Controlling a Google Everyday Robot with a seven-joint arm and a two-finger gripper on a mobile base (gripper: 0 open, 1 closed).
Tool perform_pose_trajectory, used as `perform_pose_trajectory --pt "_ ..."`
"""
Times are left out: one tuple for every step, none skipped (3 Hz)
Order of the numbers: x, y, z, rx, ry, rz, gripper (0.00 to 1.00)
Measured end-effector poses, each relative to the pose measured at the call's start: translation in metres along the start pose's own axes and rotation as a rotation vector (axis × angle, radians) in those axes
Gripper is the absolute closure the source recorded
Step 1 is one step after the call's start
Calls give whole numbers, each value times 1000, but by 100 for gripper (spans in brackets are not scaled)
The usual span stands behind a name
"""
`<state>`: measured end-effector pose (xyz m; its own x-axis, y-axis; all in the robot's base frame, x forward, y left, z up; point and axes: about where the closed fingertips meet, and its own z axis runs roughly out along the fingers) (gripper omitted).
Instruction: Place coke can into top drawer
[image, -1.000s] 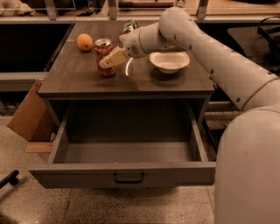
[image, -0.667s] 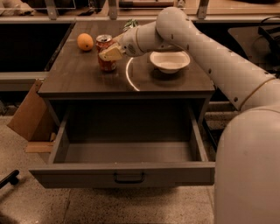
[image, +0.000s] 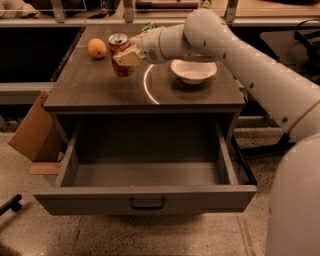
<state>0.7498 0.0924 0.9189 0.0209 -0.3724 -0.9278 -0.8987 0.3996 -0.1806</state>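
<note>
The coke can (image: 119, 50) is red with a silver top and stands upright at the back left of the cabinet top (image: 100, 87), held slightly above it. My gripper (image: 127, 56) is shut around the can's middle, with a tan finger (image: 130, 58) across its front. The top drawer (image: 145, 197) is pulled wide open below the cabinet top and nothing shows inside it. Its dark bar handle (image: 147, 203) is centred on the front panel.
An orange (image: 97, 48) lies just left of the can. A white bowl (image: 193, 70) sits to the right, under my arm. Something greenish (image: 148, 26) shows behind the wrist. A cardboard box (image: 32, 132) leans against the cabinet's left side.
My gripper moved left onto the coke can and closed on it. The can now sits a little higher in view than a second ago.
</note>
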Motion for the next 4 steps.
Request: perform_pose_trajectory --pt "-9 19 -23 -16 -61 -11 100" --pt "-9 19 -23 -16 -61 -11 100" --pt "-7 33 -25 -67 -49 -22 100" --pt "-4 60 -37 -128 -36 -41 100"
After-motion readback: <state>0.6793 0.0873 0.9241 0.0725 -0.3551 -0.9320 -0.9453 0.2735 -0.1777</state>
